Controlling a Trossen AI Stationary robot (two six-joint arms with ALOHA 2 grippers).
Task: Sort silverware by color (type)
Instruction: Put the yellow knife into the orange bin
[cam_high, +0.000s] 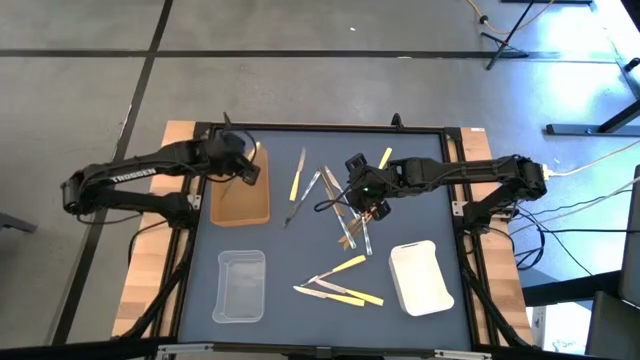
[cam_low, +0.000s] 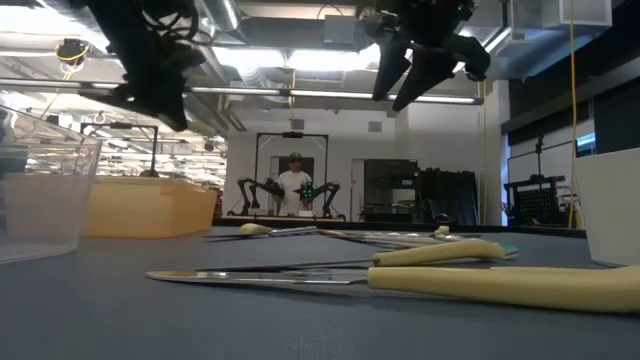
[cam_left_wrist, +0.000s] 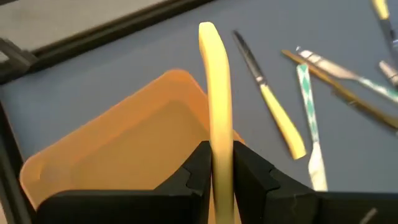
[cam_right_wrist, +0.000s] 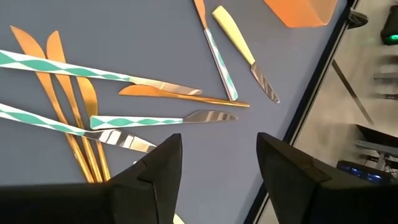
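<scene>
My left gripper (cam_high: 248, 163) hangs over the far end of the brown tray (cam_high: 240, 200), shut on a pale yellow utensil (cam_left_wrist: 214, 93) whose rounded end sticks out from between the fingers. My right gripper (cam_right_wrist: 217, 171) is open above the middle pile of silverware (cam_high: 335, 195) and touches none of it. Below it lie knives with teal-striped handles (cam_right_wrist: 62, 68), gold knives (cam_right_wrist: 74, 118) and a yellow-handled knife (cam_right_wrist: 239, 46). More yellow pieces (cam_high: 335, 285) lie flat near the table's front. My left gripper pinches the yellow utensil's flat sides (cam_left_wrist: 219, 158) between its two fingers. The fingers (cam_left_wrist: 199, 171) slant down toward the tray. The utensil runs across the fingers, its rounded end standing free to one side. It is lifted clear above the brown tray (cam_left_wrist: 124, 143).
A clear tray (cam_high: 241, 285) stands near the front left and a white tray (cam_high: 420, 278) near the front right. A lone yellow-handled knife (cam_high: 297, 178) lies between the brown tray and the pile. Far behind the table, a person (cam_low: 295, 180) stands in the room.
</scene>
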